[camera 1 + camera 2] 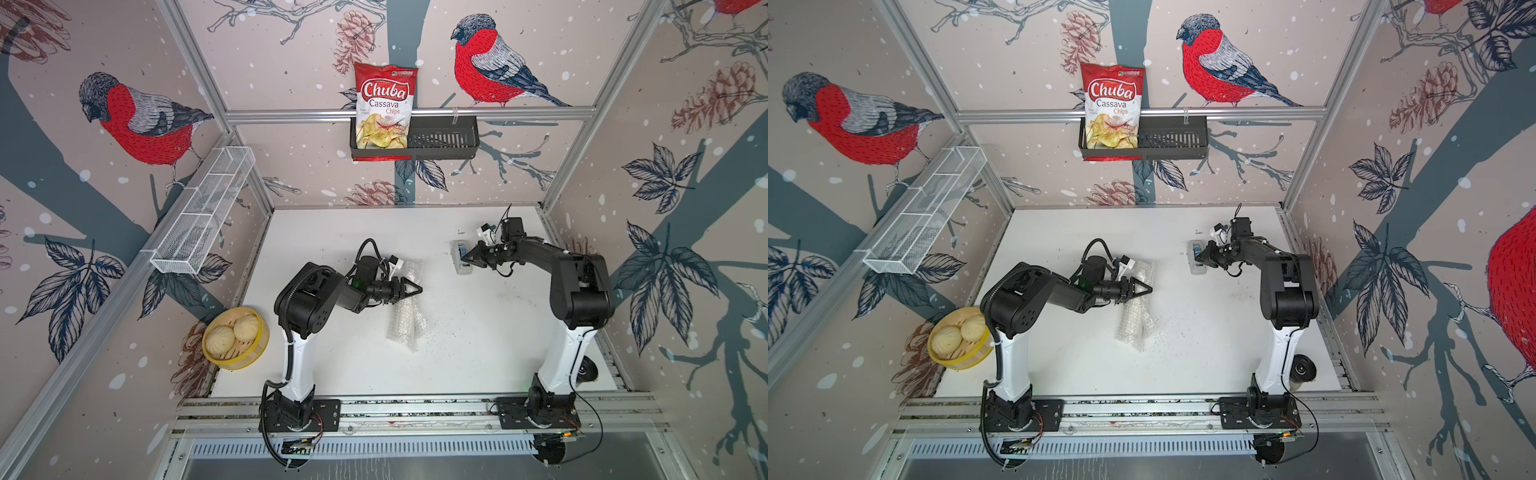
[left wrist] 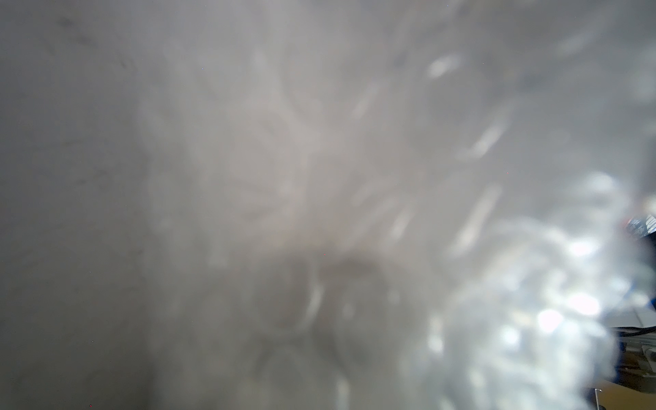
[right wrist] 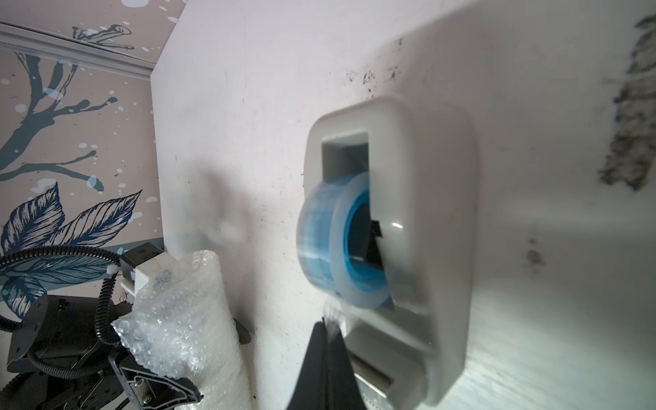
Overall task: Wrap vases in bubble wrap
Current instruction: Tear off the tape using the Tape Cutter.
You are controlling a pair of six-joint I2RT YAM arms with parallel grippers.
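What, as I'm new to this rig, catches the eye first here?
The red Chuba cassava chips bag in the black wall basket, at the back. Mid-table, the left claw grips a clear rolled bubble wrap bundle; the right claw is shut at a grey tape dispenser.

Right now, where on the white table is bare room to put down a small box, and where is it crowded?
Widest bare patch of the white table: between the rolled clear bubble wrap and the right arm. Also free: the far left corner beyond the left gripper. Crowded: around the grey tape dispenser, where the right gripper sits.
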